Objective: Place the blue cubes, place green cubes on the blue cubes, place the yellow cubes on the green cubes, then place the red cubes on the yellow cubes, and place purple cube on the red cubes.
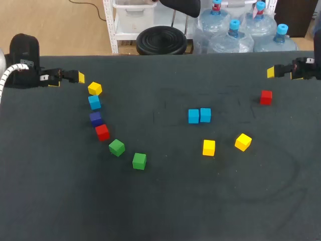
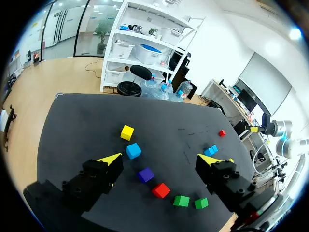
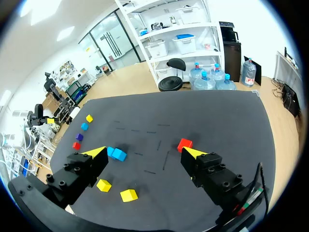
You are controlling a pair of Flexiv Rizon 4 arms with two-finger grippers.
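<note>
Both jaws hang released. That lone blue cube (image 1: 94,102), left of the blue pair (image 1: 199,115), sits crowded; grabbing it could knock the purple cube (image 1: 96,119).

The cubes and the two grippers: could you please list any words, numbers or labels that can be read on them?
No text can be read.
The cubes, such as the purple cube and the side-by-side blue cubes: plain faces, no print.
Behind the left gripper: a small white tag, too small to read.
</note>
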